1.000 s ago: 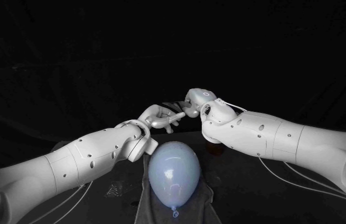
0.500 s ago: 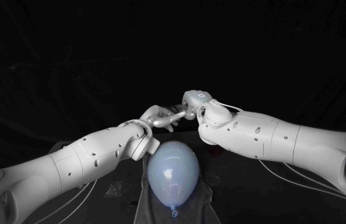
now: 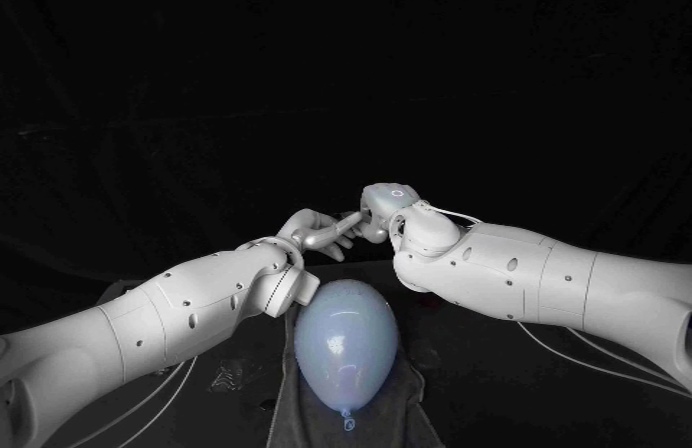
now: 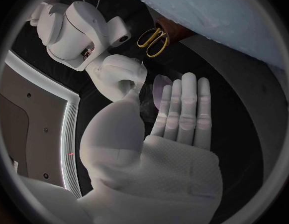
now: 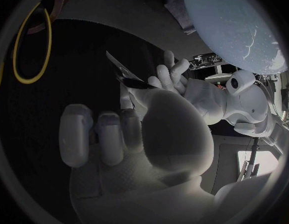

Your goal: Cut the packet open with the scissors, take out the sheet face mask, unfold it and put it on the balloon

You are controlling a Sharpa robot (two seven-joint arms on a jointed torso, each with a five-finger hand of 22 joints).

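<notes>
Lower centre of the head view: black table (image 3: 562,393) carries a dark cloth (image 3: 414,410), and the pale blue balloon (image 3: 346,343) lies on it, knot toward the bottom edge. Just above the balloon the hands meet. Right hand (image 3: 384,208) pinches the dark flat packet (image 5: 129,77). Left hand (image 3: 320,233) has its fingers straight against the packet; grip cannot be told. Yellow-handled scissors (image 4: 153,39) stand apart in a brown holder.

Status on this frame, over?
Right hand pinching packet; left hand at it, grip unclear. Scissors in holder. Balloon bare, nothing blocking.
</notes>
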